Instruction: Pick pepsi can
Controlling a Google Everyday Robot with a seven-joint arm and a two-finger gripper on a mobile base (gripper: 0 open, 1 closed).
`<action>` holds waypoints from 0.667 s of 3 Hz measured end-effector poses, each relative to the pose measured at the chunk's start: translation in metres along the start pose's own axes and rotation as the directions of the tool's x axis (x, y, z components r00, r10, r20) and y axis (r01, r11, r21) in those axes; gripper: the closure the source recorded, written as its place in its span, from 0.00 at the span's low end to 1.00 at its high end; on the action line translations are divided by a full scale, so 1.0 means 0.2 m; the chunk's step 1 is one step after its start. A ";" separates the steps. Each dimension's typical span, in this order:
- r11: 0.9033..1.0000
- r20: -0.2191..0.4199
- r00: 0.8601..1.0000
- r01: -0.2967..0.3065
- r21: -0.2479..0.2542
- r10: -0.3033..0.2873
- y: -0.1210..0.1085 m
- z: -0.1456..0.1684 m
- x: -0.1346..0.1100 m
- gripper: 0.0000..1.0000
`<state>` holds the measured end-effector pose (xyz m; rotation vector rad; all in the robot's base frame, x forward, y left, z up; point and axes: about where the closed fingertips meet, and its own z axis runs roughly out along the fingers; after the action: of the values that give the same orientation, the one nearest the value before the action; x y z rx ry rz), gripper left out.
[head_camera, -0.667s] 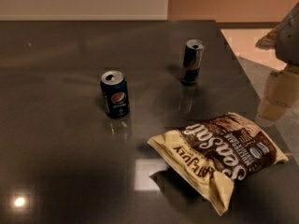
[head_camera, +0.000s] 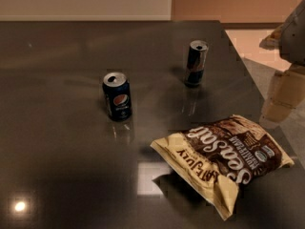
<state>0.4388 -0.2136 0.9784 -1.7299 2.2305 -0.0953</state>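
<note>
The pepsi can is short, stout and dark blue, with a round red-white-blue logo and an opened silver top. It stands upright left of the middle of the dark table. My gripper shows as a beige shape under a grey arm part at the right edge of the camera view, beyond the table's right edge. It is far right of the pepsi can, well apart from it, and holds nothing I can see.
A taller, slimmer blue-and-silver can stands upright towards the back right. A tan and brown snack bag lies flat at the front right. The table's right edge runs diagonally beside the gripper, with light floor beyond it.
</note>
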 end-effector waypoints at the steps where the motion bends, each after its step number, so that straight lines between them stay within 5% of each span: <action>1: 0.998 0.059 0.997 0.060 -0.037 -0.057 0.03 0.02 -0.15 0.00; 2: 0.989 0.143 0.983 0.128 -0.069 -0.117 0.08 0.07 -0.33 0.00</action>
<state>0.4419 -0.1440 0.9744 -1.8544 2.0535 0.0824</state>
